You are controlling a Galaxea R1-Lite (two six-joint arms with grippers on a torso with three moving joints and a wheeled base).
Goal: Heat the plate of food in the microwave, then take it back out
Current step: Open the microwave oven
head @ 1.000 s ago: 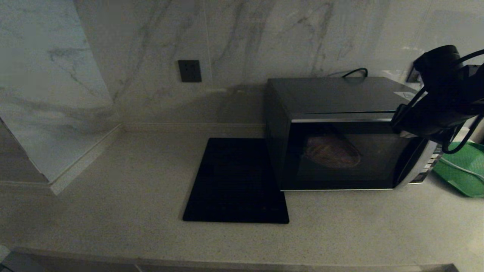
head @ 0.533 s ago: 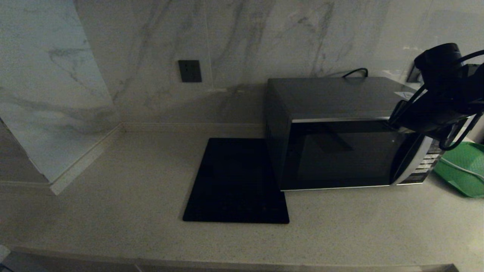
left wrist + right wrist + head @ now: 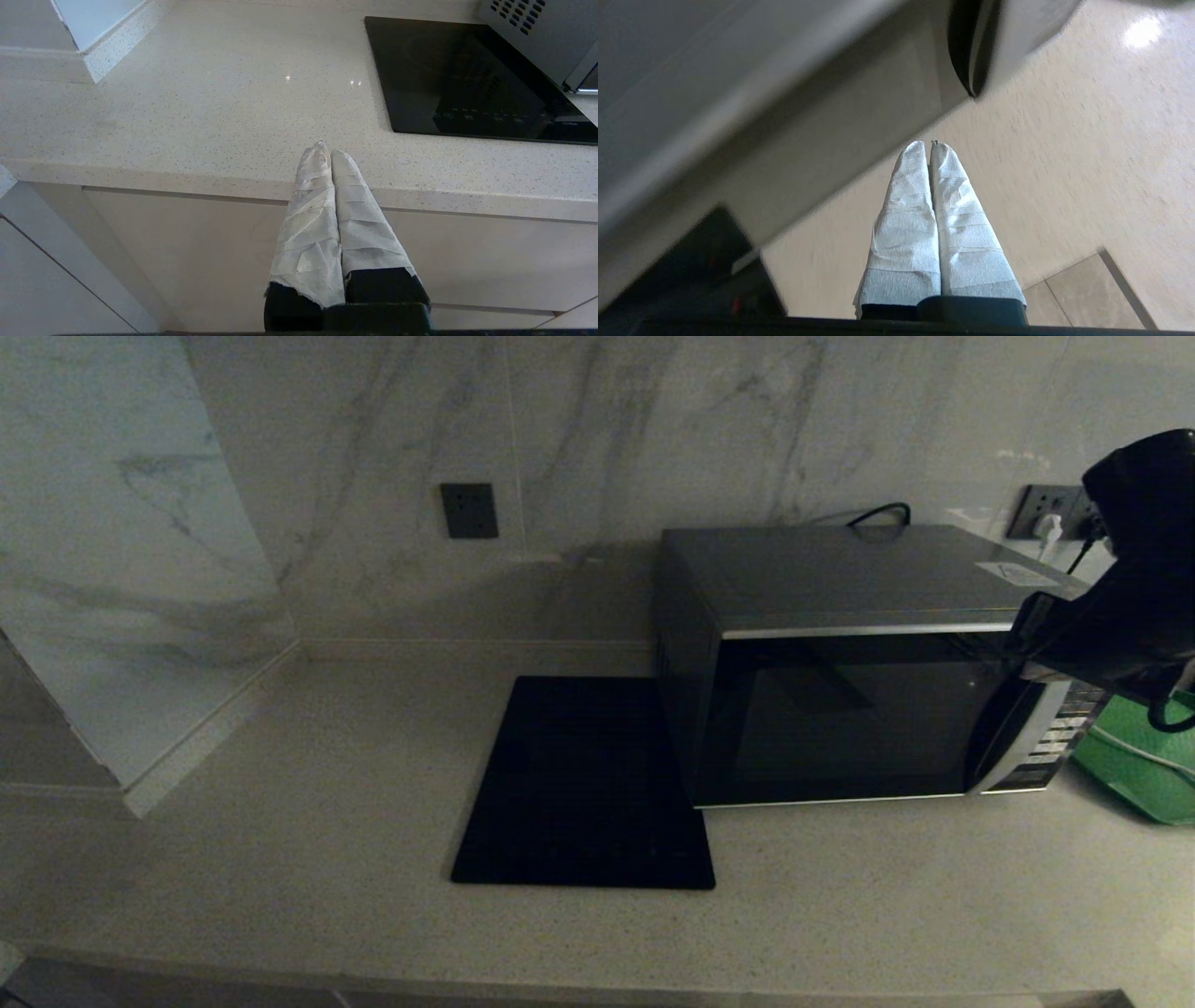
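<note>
The silver-grey microwave (image 3: 840, 709) stands on the counter with its dark glass door shut and its inside unlit. The plate of food is hidden; nothing shows through the glass. My right arm (image 3: 1125, 607) hangs in front of the microwave's upper right corner, above the button panel (image 3: 1050, 742). In the right wrist view, my right gripper (image 3: 928, 145) is shut and empty, close beside the microwave (image 3: 738, 116) and over the counter. My left gripper (image 3: 325, 150) is shut and empty, parked low at the counter's front edge.
A flat black glass cooktop (image 3: 583, 784) lies left of the microwave. A green tray (image 3: 1134, 770) sits at the microwave's right. Marble walls close the back and the left corner. Wall outlets (image 3: 1050, 513) with a plug are behind the microwave.
The microwave's inside light went out, so the lit plate no longer shows through the door. My right arm drew back to the right, away from the door's top corner.
</note>
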